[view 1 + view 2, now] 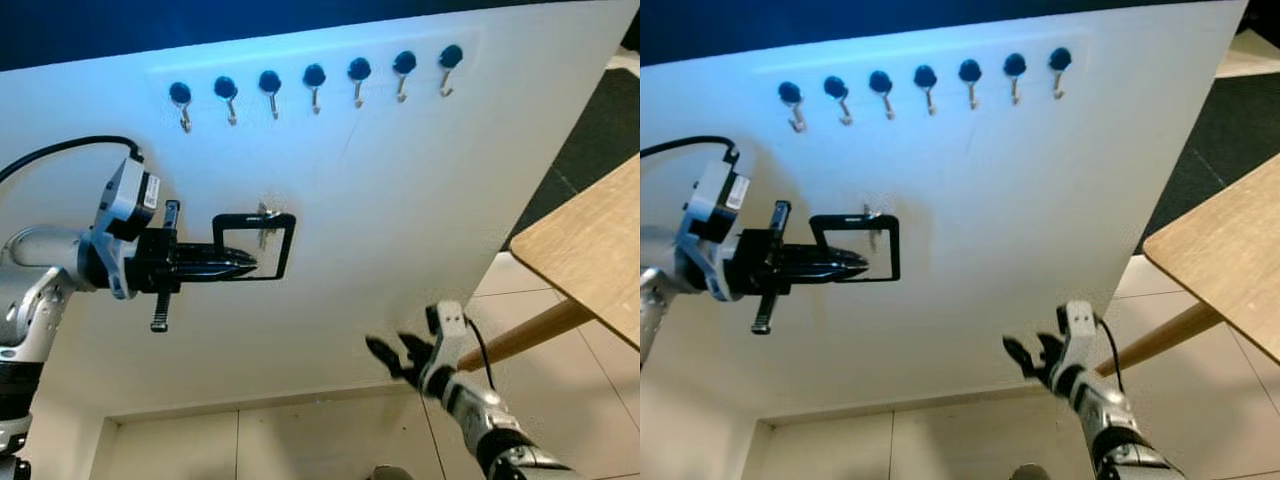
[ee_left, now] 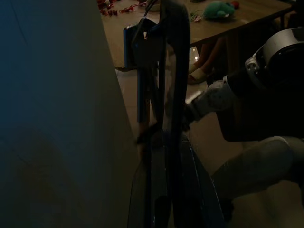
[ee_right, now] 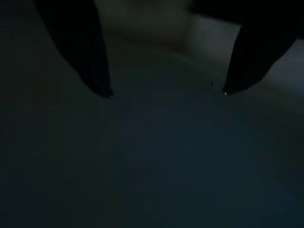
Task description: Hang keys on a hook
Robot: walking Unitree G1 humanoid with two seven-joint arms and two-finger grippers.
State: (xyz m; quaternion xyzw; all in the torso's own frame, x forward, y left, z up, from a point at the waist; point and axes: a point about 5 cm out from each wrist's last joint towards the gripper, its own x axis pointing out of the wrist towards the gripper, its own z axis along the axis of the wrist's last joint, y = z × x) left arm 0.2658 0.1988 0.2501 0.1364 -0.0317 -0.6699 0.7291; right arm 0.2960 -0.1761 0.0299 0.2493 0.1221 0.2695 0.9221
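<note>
Holding the keys' black ring point(image 1: 282, 246) in our closed left gripper point(image 1: 245, 266), we should lift it toward the hooks point(image 1: 316, 88); right gripper point(image 1: 390, 357) hangs open.

A white board point(image 1: 400, 210) fills most of the frame, with a dark blue band above it at the top. Along its upper part runs a row of seven hooks point(image 1: 314, 85), each with a black round cap and a silver metal hook. At left centre, a black rectangular frame point(image 1: 270, 245) sits against the white. At right, the table point(image 1: 590, 240) is light wood; the floor tiles point(image 1: 330, 440) at the bottom are pale beige.
</note>
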